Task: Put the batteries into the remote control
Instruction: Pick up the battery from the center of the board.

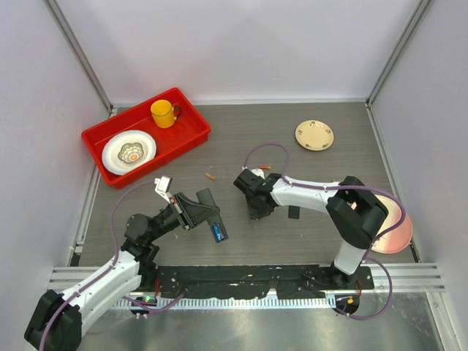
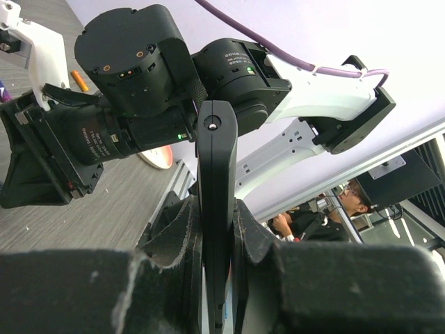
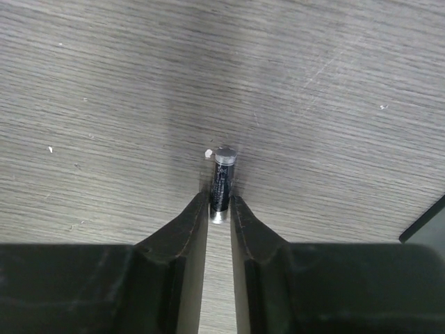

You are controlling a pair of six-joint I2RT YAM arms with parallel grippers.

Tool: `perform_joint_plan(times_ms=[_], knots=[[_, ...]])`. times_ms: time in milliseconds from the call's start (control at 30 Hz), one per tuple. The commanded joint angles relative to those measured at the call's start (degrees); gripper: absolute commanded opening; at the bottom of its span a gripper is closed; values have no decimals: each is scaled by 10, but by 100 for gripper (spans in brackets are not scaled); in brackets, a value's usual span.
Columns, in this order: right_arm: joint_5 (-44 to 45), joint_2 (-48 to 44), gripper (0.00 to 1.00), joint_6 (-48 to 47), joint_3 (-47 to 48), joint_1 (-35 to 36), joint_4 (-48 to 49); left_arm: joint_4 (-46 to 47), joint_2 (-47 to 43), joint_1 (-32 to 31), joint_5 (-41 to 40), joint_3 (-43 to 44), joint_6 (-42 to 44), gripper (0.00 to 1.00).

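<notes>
Tray (image 1: 191, 136) holds mug (image 1: 164, 113), plate (image 1: 129, 152); left gripper (image 2: 216, 212) clamps remote control (image 2: 217, 156); right gripper (image 3: 220, 203) apparently pinches dark battery (image 3: 222, 177).

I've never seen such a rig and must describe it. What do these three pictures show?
A left arm and a right arm, both robotic, are bolted at the near edge of a table. One camera looks down from above; the others sit on the wrists. The left gripper clamps the remote; the right gripper pinches a dark battery on the table. Also there: a red tray holding a mug and plate, a cream plate, a pink plate and an orange battery.
</notes>
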Motion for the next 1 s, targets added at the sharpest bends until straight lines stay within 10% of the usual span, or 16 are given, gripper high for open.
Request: perform_joint_plan(times_ms=[0,200,733,967], knots=[[-11,7,21,-12,2,1,-29,20,-1,-2,-5,3,9,0],[0,-21,1,-3,-6,-2,-29,20,2,-2,-12,6,8,0],[-40,-296,1,-26,154,26,-246,139,221,-42,-87,78,33,0],[-194,-295,1,-87,187,37,-297,198,314,-51,-90,109,20,0]])
